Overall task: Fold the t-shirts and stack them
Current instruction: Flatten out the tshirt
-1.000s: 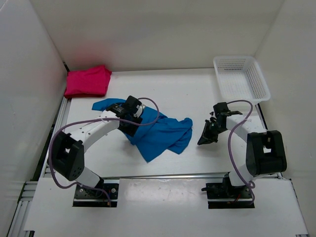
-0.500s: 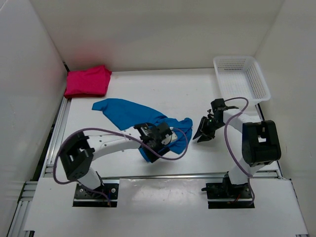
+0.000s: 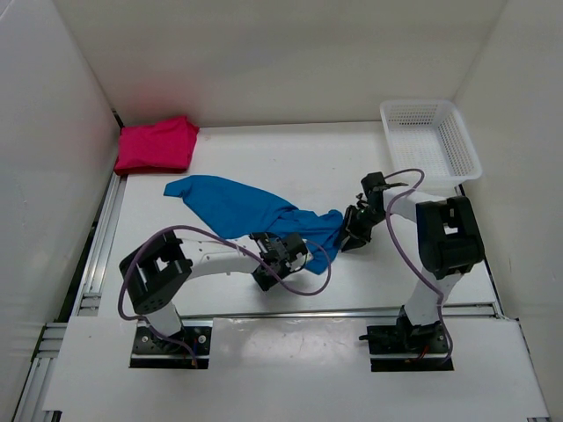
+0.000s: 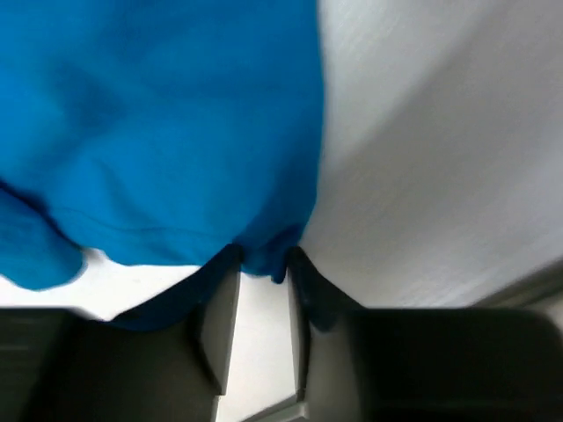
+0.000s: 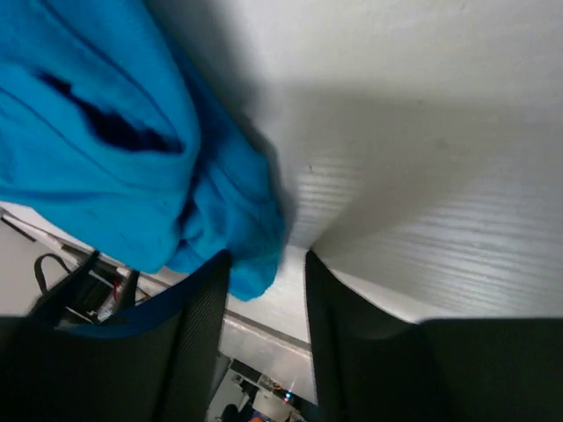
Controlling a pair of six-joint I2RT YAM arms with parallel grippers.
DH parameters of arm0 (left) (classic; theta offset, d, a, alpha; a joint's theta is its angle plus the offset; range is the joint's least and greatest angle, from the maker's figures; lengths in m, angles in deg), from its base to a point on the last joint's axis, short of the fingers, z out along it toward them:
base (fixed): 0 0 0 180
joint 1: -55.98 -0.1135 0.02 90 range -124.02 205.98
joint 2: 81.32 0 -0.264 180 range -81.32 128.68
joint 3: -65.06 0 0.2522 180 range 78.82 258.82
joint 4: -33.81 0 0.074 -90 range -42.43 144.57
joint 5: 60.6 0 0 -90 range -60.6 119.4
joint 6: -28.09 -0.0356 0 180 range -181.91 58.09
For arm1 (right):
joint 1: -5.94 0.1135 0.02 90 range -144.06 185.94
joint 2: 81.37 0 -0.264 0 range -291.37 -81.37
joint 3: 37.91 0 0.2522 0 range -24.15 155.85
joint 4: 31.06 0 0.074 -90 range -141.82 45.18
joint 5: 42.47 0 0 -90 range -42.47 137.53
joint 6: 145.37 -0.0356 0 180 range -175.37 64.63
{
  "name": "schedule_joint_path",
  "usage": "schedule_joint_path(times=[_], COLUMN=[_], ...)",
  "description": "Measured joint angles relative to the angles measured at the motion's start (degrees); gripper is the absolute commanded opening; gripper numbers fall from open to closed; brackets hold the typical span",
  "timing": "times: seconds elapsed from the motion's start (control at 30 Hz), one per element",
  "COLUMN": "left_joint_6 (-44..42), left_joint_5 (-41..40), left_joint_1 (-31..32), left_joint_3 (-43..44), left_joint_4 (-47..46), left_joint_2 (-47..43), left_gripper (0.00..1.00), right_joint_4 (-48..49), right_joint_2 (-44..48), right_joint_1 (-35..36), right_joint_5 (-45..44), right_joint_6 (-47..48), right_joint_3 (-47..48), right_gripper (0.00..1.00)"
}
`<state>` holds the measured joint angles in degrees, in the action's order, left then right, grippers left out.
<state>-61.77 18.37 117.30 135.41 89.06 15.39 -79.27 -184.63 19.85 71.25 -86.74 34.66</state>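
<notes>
On the table [image 3: 352, 167], blue t-shirt [image 3: 237, 207] edges lie between both pairs of jaws.

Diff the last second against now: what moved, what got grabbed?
The left end effector swung from over the middle of the blue t-shirt to its near edge and now straddles the hem; a firm grip is not clear. The right end effector moved left onto the shirt's right end, open around fabric. The shirt's near lobe looks smaller. The pink t-shirt and the basket stayed put.
</notes>
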Motion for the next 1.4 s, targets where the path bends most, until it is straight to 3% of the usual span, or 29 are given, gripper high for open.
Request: schedule_joint_path(times=[0.03, 0.07, 0.13, 0.3, 0.4, 0.47, 0.63, 0.73, 0.8, 0.87, 0.97, 1.03, 1.13, 1.23, 1.33, 1.4], left_joint_6=[-0.04, 0.22, -0.2, -0.33, -0.33, -0.28, -0.22, -0.17, -0.13, -0.11, -0.09, -0.13, -0.13, -0.2, -0.24, -0.31], left_joint_5=[-0.2, -0.5, -1.18, -3.65, -5.33, -7.26, -11.54, -14.36, -15.67, -16.83, -17.49, -17.2, -16.85, -16.46, -14.69, -12.98], left_joint_1=[-0.31, -0.76, -2.25, -9.29, -18.88, -24.74, -35.41, -39.41, -41.16, -42.38, -42.88, -42.73, -42.77, -41.92, -40.5, -40.04], left_joint_3=[0.02, 0.17, 0.48, 2.19, 7.65, 14.8, 43.69, 58.38, 60.13, 57.29, 42.53, 30.27, 10.56, -7.63, -19.39, -22.51], left_joint_4=[-0.22, -0.46, -1.05, -1.95, -1.29, -1.31, -2.97, -6.08, -7.91, -8.22, -8.7, -8.46, -8.41, -5.2, -2.21, 0.28], left_joint_2=[0.17, 0.46, 1.01, 2.05, 2.99, 3.34, 4.26, 3.85, 1.57, -2.23, -10.95, -16.09, -22.12, -26.69, -30.67, -33.07], left_gripper=[0.11, 0.11, 0.11, 0.11, 0.11, 0.11, 0.11, 0.11, 0.11, 0.11, 0.11, 0.11, 0.11, 0.11, 0.11, 0.11], right_joint_4=[0.02, 0.09, 0.15, -1.49, -4.79, -6.62, -8.83, -9.09, -7.87, -7.45, -4.42, -2.86, -1.4, -2.56, -5.03, -3.82], right_joint_2=[-0.31, -0.74, -1.95, -3.87, -4.13, -4.17, -3.3, 3.43, 10.34, 17.64, 29.86, 35.52, 39.15, 38.1, 38.91, 40.48], right_joint_1=[0.0, 0.0, -0.04, -1.86, -5.75, -8.59, -13.03, -13.88, -13.88, -13.7, -13.07, -12.83, -9.97, -5.38, -4.02, -4.0], right_joint_5=[0.2, 0.24, 0.63, 0.46, -0.55, -1.25, -3.13, -5.18, -5.92, -6.36, -7.74, -8.92, -10.03, -10.23, -8.76, -9.55], right_joint_6=[0.04, 0.0, -0.26, -1.05, -1.14, -0.96, 0.28, 0.94, 1.4, 1.81, 1.73, 0.87, -1.38, -3.96, -6.32, -7.06], right_joint_3=[0.15, 0.33, 0.76, 5.77, 15.56, 25.35, 49.88, 51.56, 47.36, 40.54, 22.86, 9.51, -10.62, -26.05, -31.32, -31.04], right_gripper=[0.28, 0.13, 0.01, 0.01, 0.01, 0.01, 0.01, 0.01, 0.01, 0.01, 0.01, 0.15, 0.48, 0.54, 0.56, 0.71])
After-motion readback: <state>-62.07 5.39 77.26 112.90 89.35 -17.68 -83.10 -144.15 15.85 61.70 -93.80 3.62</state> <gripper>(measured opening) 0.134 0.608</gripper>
